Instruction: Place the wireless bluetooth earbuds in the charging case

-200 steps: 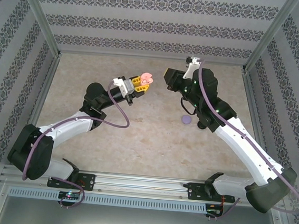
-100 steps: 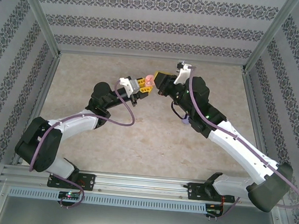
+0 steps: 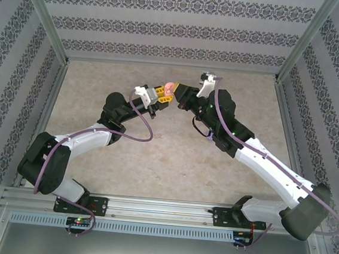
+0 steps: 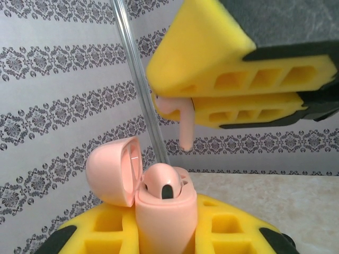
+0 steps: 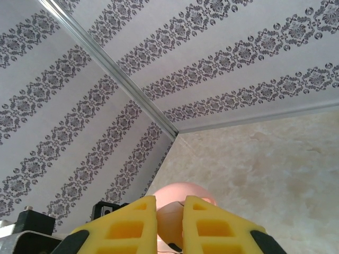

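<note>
The right gripper [image 3: 181,95] has edged in toward the left gripper [image 3: 160,97] and now hangs just above the charging case [image 4: 161,211]. The glossy, rounded pink case stands upright, its lid [image 4: 114,169] swung open sideways, with one pink earbud [image 4: 164,182] seated inside. The left gripper's yellow fingers clamp the case body. The right jaws, nearly closed, pinch a second earbud [image 4: 184,127], stem down, apparently just clear of the case.
</note>
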You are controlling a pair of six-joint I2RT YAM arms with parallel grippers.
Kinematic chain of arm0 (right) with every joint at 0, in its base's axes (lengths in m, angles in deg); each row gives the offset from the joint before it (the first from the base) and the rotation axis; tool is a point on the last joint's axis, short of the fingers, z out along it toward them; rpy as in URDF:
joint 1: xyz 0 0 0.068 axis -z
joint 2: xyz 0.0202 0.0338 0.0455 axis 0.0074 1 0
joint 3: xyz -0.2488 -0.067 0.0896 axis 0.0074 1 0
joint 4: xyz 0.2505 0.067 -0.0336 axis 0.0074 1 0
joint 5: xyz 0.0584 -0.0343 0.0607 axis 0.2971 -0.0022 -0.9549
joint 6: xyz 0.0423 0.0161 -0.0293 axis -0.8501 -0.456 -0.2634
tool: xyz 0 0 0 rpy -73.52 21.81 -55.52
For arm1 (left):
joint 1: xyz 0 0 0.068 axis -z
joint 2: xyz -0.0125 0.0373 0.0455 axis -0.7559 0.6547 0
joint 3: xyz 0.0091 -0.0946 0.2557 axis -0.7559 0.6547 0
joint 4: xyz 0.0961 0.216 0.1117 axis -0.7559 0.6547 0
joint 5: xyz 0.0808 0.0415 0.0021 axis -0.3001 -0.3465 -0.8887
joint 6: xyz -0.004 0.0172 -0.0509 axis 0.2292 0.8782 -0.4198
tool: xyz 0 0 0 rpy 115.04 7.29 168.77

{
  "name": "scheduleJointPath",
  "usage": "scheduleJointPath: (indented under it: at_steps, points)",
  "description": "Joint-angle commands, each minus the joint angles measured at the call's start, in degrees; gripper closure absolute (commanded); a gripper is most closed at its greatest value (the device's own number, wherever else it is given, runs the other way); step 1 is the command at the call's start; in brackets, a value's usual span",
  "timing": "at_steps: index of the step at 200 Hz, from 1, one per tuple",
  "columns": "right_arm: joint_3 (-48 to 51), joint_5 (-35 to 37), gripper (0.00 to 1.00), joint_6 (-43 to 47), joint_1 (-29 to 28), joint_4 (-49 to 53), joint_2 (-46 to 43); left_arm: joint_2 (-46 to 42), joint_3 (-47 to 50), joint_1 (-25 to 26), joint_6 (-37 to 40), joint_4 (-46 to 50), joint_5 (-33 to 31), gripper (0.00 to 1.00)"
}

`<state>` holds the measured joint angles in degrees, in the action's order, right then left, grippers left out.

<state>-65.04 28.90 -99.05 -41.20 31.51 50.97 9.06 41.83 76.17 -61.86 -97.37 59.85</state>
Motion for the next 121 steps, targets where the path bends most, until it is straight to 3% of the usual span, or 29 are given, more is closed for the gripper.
scheduleJointPath:
  at_steps: [1,121]
  points:
    - [0.54,-0.92,0.86,-1.65,-0.76,-2.83,0.7,-0.18,-1.65,0.79,-1.2,-3.44,0.13,1.0]
    - [0.53,-2.24,0.9,-2.92,-0.54,-2.75,3.27,-1.32,-1.56,0.79,-1.07,-3.3,0.14,1.0]
